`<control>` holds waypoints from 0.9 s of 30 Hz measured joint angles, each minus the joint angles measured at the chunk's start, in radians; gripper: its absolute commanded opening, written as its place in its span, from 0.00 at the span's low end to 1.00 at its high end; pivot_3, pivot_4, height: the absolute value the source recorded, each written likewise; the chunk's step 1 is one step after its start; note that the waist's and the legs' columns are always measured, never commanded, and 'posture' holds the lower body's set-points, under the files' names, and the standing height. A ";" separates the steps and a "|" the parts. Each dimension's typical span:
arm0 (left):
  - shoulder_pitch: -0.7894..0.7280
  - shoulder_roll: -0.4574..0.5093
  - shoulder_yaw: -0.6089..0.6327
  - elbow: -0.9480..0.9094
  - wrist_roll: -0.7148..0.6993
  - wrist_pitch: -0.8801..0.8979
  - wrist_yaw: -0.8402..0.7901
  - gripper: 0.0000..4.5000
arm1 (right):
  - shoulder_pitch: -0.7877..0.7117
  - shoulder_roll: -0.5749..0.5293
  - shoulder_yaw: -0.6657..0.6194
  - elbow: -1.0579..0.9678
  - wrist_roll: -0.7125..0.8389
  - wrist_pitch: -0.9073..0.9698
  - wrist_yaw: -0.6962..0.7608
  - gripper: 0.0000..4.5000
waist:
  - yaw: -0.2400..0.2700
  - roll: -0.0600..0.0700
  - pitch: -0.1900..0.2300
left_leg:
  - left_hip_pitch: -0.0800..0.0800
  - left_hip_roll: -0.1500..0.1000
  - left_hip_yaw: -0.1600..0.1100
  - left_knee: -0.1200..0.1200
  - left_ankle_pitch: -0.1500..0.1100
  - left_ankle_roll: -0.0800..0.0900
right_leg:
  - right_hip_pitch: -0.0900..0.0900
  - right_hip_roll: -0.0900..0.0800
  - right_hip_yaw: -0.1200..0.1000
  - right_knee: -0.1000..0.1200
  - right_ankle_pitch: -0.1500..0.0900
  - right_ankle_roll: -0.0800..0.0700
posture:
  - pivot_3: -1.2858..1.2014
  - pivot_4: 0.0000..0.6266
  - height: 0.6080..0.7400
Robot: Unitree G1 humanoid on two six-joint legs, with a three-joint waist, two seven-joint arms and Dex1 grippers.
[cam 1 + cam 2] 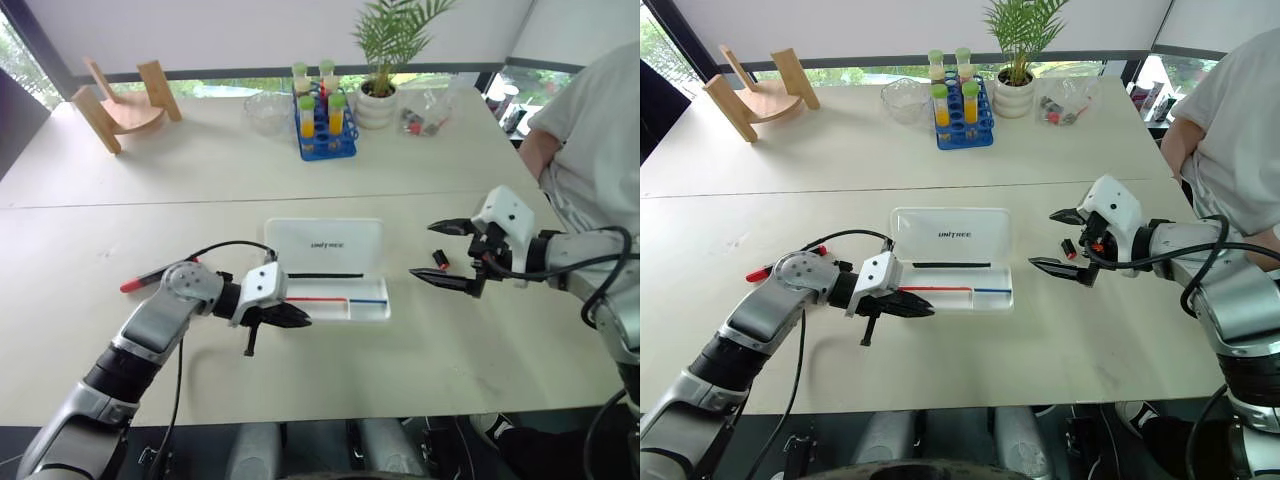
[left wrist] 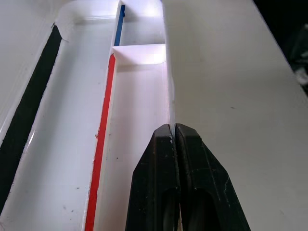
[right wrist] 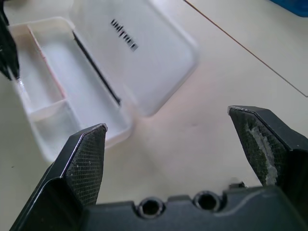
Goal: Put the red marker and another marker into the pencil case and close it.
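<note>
The pencil case (image 1: 330, 270) is lying open, its tray unobstructed from above, lid flat behind. The left gripper (image 1: 297, 318) is sitting shut at the tray's near left edge, crowding that side. The right gripper (image 1: 442, 252) is hanging wide-jawed right of the case, bare table (image 1: 200, 230) lying between them.
</note>
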 measured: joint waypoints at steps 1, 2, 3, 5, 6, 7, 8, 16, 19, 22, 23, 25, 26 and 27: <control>-0.005 0.000 -0.004 0.017 0.015 -0.026 -0.006 0.00 | 0.006 0.000 0.000 -0.003 0.000 0.002 -0.005 1.00 | 0.000 0.000 0.000 | 0.000 0.000 0.000 0.000 0.000 0.000 | 0.000 0.000 0.000 0.000 0.000 0.000 | 0.52 0.24 1.00; -0.010 0.000 -0.008 0.031 0.026 -0.042 -0.010 0.00 | 0.009 0.000 0.000 -0.006 0.001 0.003 -0.007 1.00 | 0.000 0.000 0.000 | 0.000 0.000 0.000 0.000 0.000 0.000 | 0.000 0.000 0.000 0.000 0.000 0.000 | 0.52 0.24 1.00; -0.018 -0.001 -0.012 0.049 0.040 -0.065 -0.010 0.00 | 0.010 0.000 0.000 -0.008 0.001 0.004 -0.010 1.00 | 0.001 0.000 0.000 | 0.000 0.000 0.000 0.000 0.000 0.000 | 0.000 0.000 0.000 0.000 0.000 0.000 | 0.52 0.24 1.00; -0.031 -0.010 -0.016 0.076 0.058 -0.097 -0.005 0.00 | 0.011 0.000 0.000 -0.010 0.002 0.005 -0.017 1.00 | 0.002 0.000 0.000 | 0.000 0.000 0.000 0.001 0.000 0.000 | 0.000 0.000 0.000 0.000 0.000 0.000 | 0.52 0.24 1.00; -0.034 -0.017 -0.015 0.085 0.062 -0.107 0.000 0.00 | 0.012 0.000 0.000 -0.012 0.003 0.006 -0.019 1.00 | 0.002 0.000 0.000 | 0.000 0.000 0.000 0.001 0.000 0.000 | 0.000 0.000 0.000 0.000 0.000 0.000 | 0.52 0.24 1.00; -0.036 -0.023 -0.015 0.093 0.063 -0.114 0.007 0.00 | 0.013 0.000 0.000 -0.013 0.004 0.007 -0.021 1.00 | 0.002 0.000 0.000 | 0.000 0.000 0.000 0.001 0.000 0.000 | 0.000 0.000 0.000 0.000 0.000 0.000 | 0.52 0.24 1.00; -0.037 -0.026 -0.015 0.096 0.064 -0.116 0.012 0.00 | 0.015 0.000 0.000 -0.018 0.008 0.007 -0.025 1.00 | 0.002 0.000 0.000 | 0.000 0.000 0.000 0.001 0.000 0.000 | 0.000 0.000 0.000 0.000 0.000 0.000 | 0.52 0.24 1.00; -0.017 -0.031 0.001 0.059 0.056 -0.055 0.061 0.00 | 0.013 0.001 0.002 -0.024 0.010 0.005 -0.026 1.00 | 0.002 0.000 0.000 | 0.000 0.000 0.000 0.002 0.000 0.000 | 0.001 0.000 0.000 0.000 0.001 0.001 | 0.52 0.24 1.00; 0.003 -0.031 0.007 0.029 0.056 -0.029 0.087 0.00 | 0.005 0.001 0.006 -0.022 0.009 0.002 -0.024 1.00 | 0.002 0.000 0.000 | 0.000 0.000 0.000 0.002 0.000 0.000 | 0.001 0.000 0.000 0.000 0.001 0.001 | 0.52 0.24 1.00; 0.017 -0.035 0.011 0.006 0.054 -0.007 0.107 0.06 | -0.002 0.001 0.013 -0.014 0.009 -0.006 -0.018 1.00 | 0.002 0.000 0.000 | 0.000 0.000 0.000 0.002 0.000 0.000 | 0.001 0.000 0.000 0.000 0.001 0.001 | 0.52 0.24 1.00; 0.023 -0.034 0.012 -0.006 0.052 0.003 0.114 0.13 | -0.005 0.001 0.016 -0.009 0.009 -0.008 -0.015 1.00 | 0.002 0.000 0.000 | 0.000 0.000 0.000 0.001 0.000 0.000 | 0.001 0.000 0.000 0.000 0.001 0.001 | 0.52 0.24 1.00; 0.039 -0.030 0.012 -0.023 0.044 0.024 0.114 0.31 | -0.006 0.001 0.023 -0.004 0.008 -0.008 -0.013 1.00 | 0.002 0.000 0.000 | 0.000 0.000 0.000 0.001 0.000 0.000 | 0.001 0.000 0.000 0.000 0.001 0.001 | 0.52 0.24 1.00; 0.048 -0.024 0.013 -0.032 0.034 0.038 0.112 0.42 | -0.007 0.001 0.025 -0.003 0.008 -0.008 -0.012 1.00 | 0.002 0.000 0.000 | 0.000 0.000 0.000 0.001 0.000 0.000 | 0.001 0.000 0.000 0.000 0.001 0.001 | 0.52 0.24 1.00; 0.052 -0.023 0.013 -0.042 0.028 0.048 0.110 0.53 | -0.008 0.001 0.025 -0.003 0.008 -0.008 -0.012 1.00 | 0.002 0.000 0.000 | 0.000 0.000 0.000 0.001 0.000 0.000 | 0.001 0.000 0.000 0.000 0.001 0.001 | 0.52 0.24 1.00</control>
